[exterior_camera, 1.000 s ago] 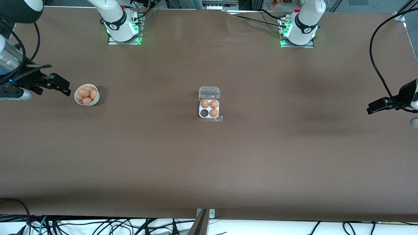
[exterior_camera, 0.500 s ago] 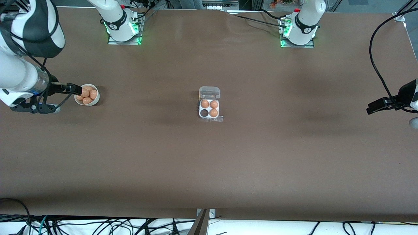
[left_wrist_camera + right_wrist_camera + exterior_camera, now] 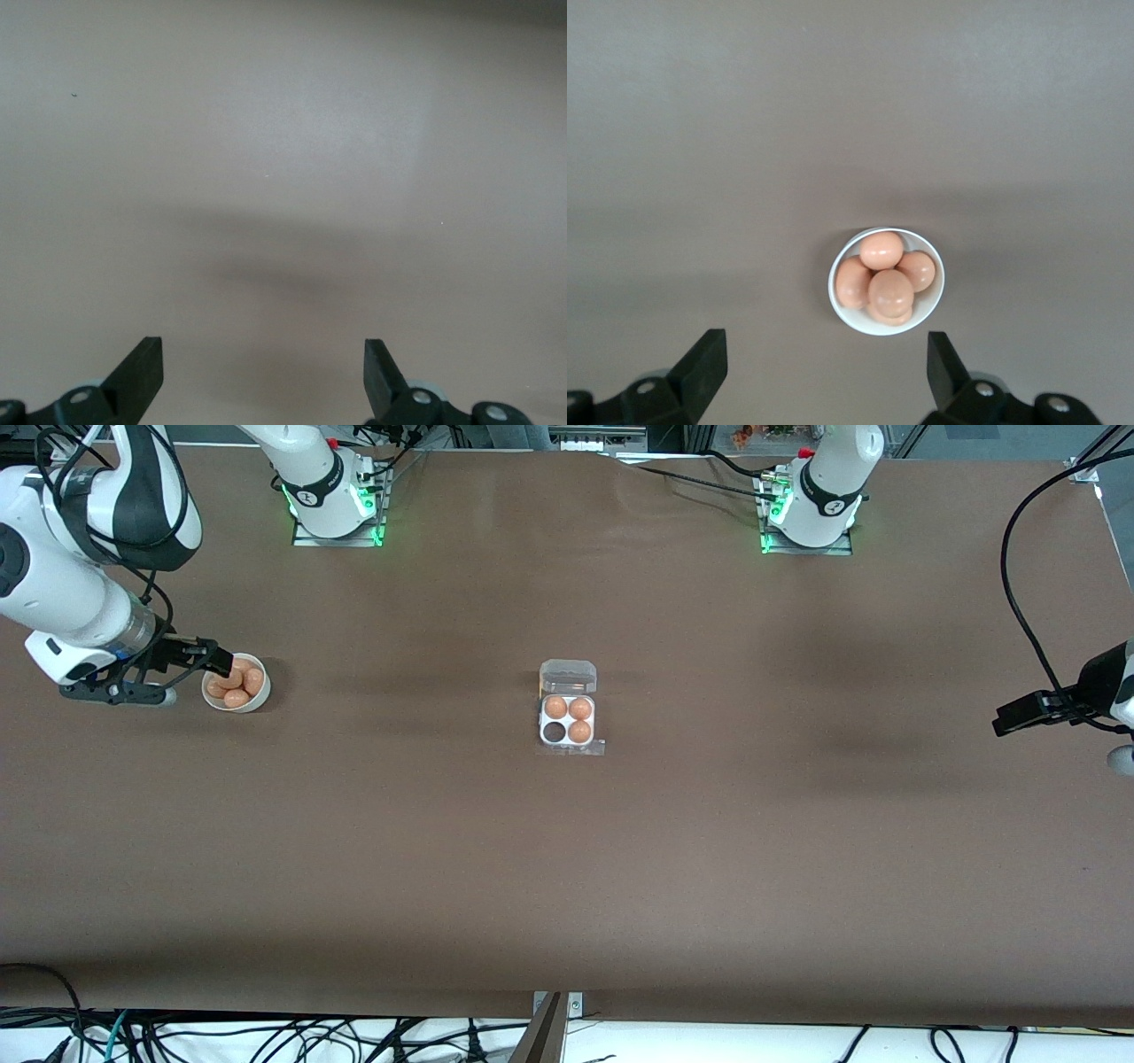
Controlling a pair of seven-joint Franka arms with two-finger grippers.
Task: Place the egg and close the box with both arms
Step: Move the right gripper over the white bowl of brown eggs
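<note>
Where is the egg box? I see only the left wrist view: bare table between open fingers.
Observer: The box sits in the middle of the table, lid open, three eggs inside, one cell empty.
Operator: Are there more eggs?
Observer: Yes, loose eggs lie in a white bowl toward the right arm's end.
Operator: What about the right gripper?
Observer: The right gripper hovers over the bowl's rim, fingers open, holding nothing. Your left gripper waits over the left arm's end.
</note>
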